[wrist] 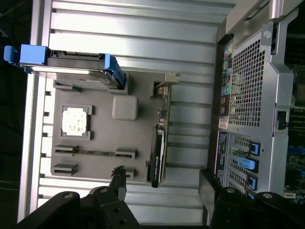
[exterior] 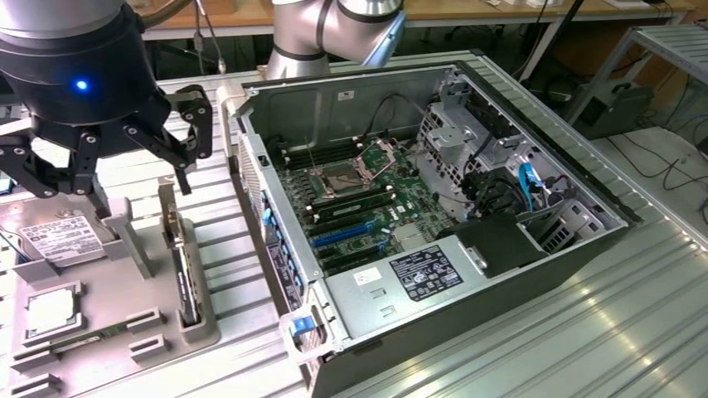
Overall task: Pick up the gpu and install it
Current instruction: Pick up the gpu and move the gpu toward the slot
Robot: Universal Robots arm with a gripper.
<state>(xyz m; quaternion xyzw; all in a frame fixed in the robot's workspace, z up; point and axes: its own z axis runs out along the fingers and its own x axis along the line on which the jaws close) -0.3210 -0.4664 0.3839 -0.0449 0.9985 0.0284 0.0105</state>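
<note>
Overhead, the end effector (exterior: 138, 192) hangs with its fingers spread wide and nothing between them, just above the gpu (exterior: 179, 261) without touching it. The gpu stands on edge in a gray holder (exterior: 122, 290) on the bench (exterior: 619, 332), beside the open computer case (exterior: 321, 104).

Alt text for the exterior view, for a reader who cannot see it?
The open gripper hangs above the gpu, which stands on edge in a grey holder beside an open computer case lying on a metal table.
</note>
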